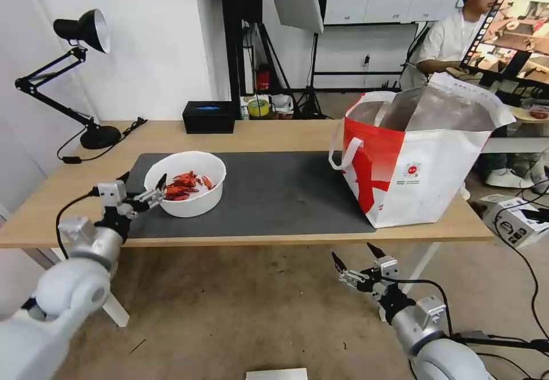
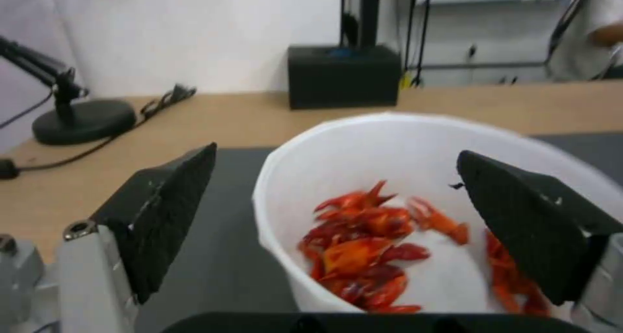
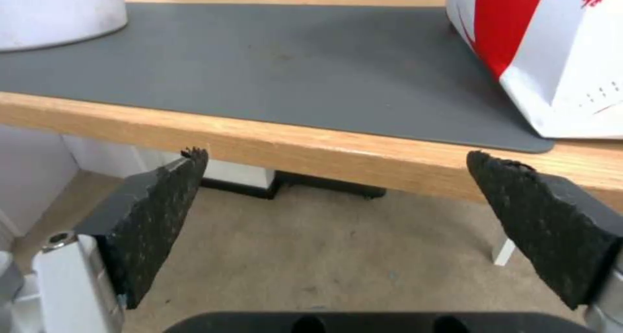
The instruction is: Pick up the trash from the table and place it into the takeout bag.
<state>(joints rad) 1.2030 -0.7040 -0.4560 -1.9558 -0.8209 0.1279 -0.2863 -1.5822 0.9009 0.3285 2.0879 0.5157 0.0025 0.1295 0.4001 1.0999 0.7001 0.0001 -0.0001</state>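
bowl (image 2: 415, 157) rim near left gripper (image 2: 334, 177) jaws

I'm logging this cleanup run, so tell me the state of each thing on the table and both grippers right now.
left gripper: open, its fingers near the bowl's rim.
bowl: upright on the mat, crayfish shells inside, not lifted.
takeout bag: standing on the table's right end, mouth open.
right gripper: open, holding nothing, below the table edge.
desk lamp: off.
black box: closed, at the table's far edge.
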